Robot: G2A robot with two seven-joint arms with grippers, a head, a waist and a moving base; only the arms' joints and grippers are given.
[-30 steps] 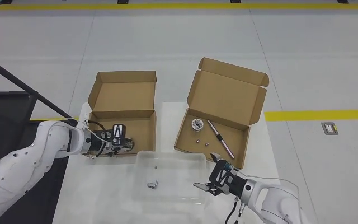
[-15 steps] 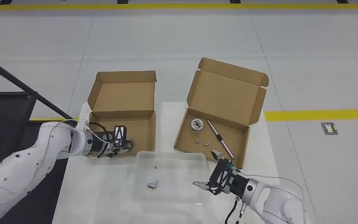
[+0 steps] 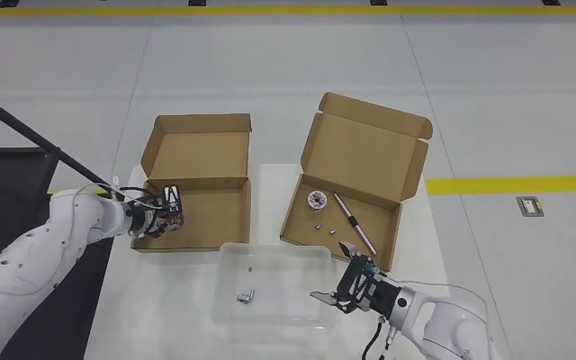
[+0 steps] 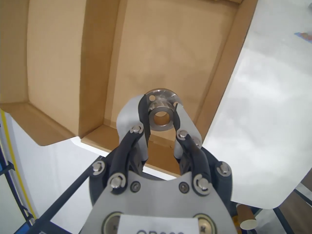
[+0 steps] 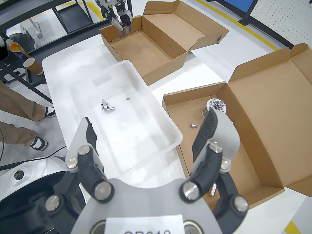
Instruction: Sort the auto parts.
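2 claws to log, left gripper (image 4: pixel 160 119) first? /K
Clamped on a flanged metal bushing (image 4: pixel 161 112), pads on the hub, with the bore toward the wrist camera. Hangs above the left cardboard box (image 4: pixel 170 49), close to 1 wall, near a corner. /M
Right gripper (image 5: pixel 150 120)? /K
Spread wide, holding nothing. Sits by the near end of the clear tray (image 5: pixel 179 139), beside the right cardboard box (image 5: pixel 256 127). /M
Left to sort? /K
1 small bracket (image 5: pixel 106 105) plus 1 tiny dark bit (image 5: pixel 127 99) in the tray. Already in the right box: 1 disc (image 5: pixel 215 104), at least 1 screw (image 5: pixel 193 124), 1 thin rod (image 3: pixel 355 222). /M
Risks? /K
Probably 3. Could clip the wall and tumble out onto the table (image 5: pixel 63 64) if let go this close to the rim. Could roll or bounce on the round flange if dropped from height. Could slip early, given a narrow grip on smooth metal. /M
Writing? /K
1 white sticker (image 4: pixel 156 225) with dark print on the left wrist plate, cut off at the view's edge; same kind of sticker (image 5: pixel 145 225) on the right. Not transcribed. 1 printed bottle (image 5: pixel 18 49) next to a paper cup (image 5: pixel 33 65) near the table's far end, too small to read. /M
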